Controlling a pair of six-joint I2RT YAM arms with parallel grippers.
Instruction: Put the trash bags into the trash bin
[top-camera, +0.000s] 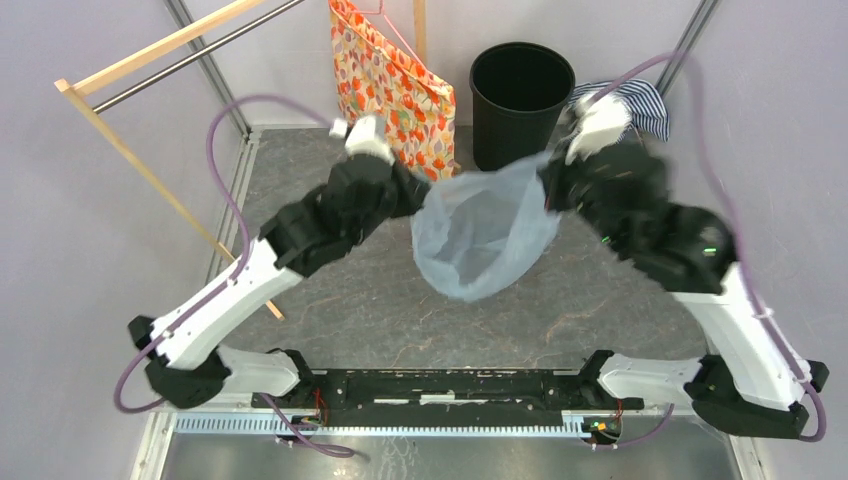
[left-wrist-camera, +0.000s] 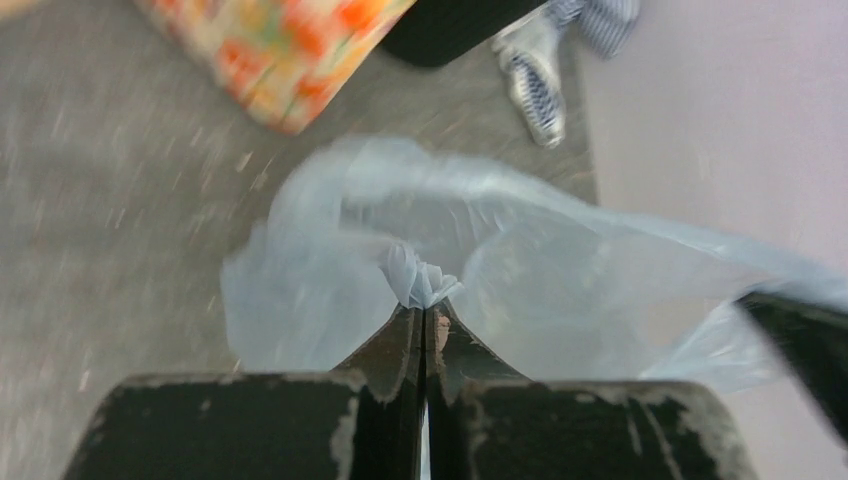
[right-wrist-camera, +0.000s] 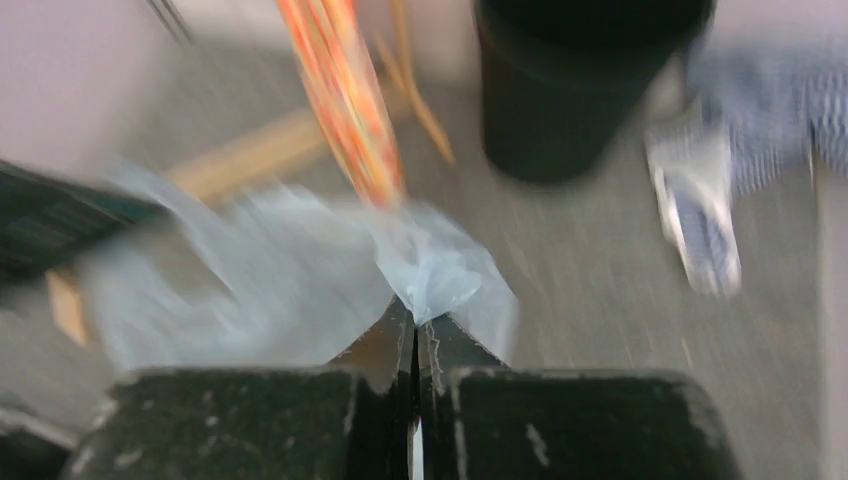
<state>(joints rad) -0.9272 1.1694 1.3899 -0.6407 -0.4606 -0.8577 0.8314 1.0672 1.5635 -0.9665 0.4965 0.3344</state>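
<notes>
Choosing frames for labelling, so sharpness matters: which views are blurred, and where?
Top external: mostly sharp, only the right arm smears slightly. Left wrist: table and floral cloth streak; left claw and its pinched trash bag fold are crisp. Right wrist: worst, trash bin and striped cloth smeared.

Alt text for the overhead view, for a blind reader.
The left gripper and right gripper hold a pale-blue trash bag open between them over the grey table, each pinching one edge. Behind it are the black trash bin, an orange floral cloth and a striped cloth.
</notes>
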